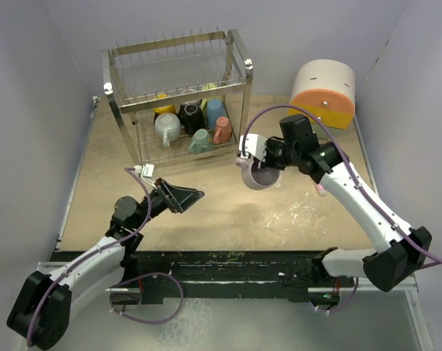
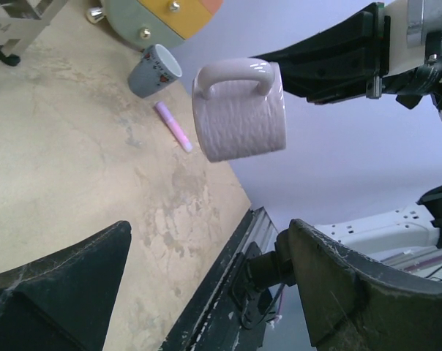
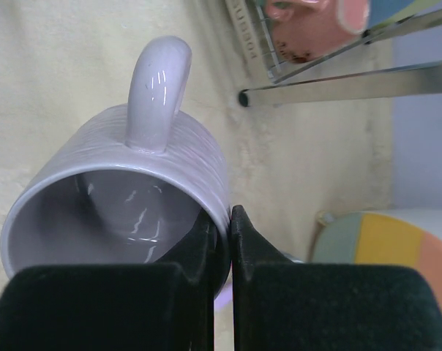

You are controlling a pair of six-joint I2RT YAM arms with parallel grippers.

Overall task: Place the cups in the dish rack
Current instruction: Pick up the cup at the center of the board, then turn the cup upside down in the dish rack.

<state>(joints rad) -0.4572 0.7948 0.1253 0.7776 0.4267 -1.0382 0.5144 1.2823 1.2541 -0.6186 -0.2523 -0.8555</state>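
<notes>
Lilac mug [image 3: 122, 201] partly hides behind right gripper [image 3: 230, 221] (rim pinched).

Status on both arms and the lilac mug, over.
Right end effector shut on lilac mug rim, airborne. Left end effector open, empty. Nothing between mug and dish rack.

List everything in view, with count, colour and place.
dish rack: one, chrome, far side of the table
racked cups: at least six, yellow, black, blue, white, teal, pink, lower tier
lilac mug: one, lilac, held off the table, right of the rack
grey-blue cup: one, grey-blue, table, beside the drawer unit
pink bar: one, pink, table, near that cup
drawer unit: one, white-orange-yellow, far right
left gripper: one, black, open, empty
right gripper: one, black, shut on the lilac mug's wall
</notes>
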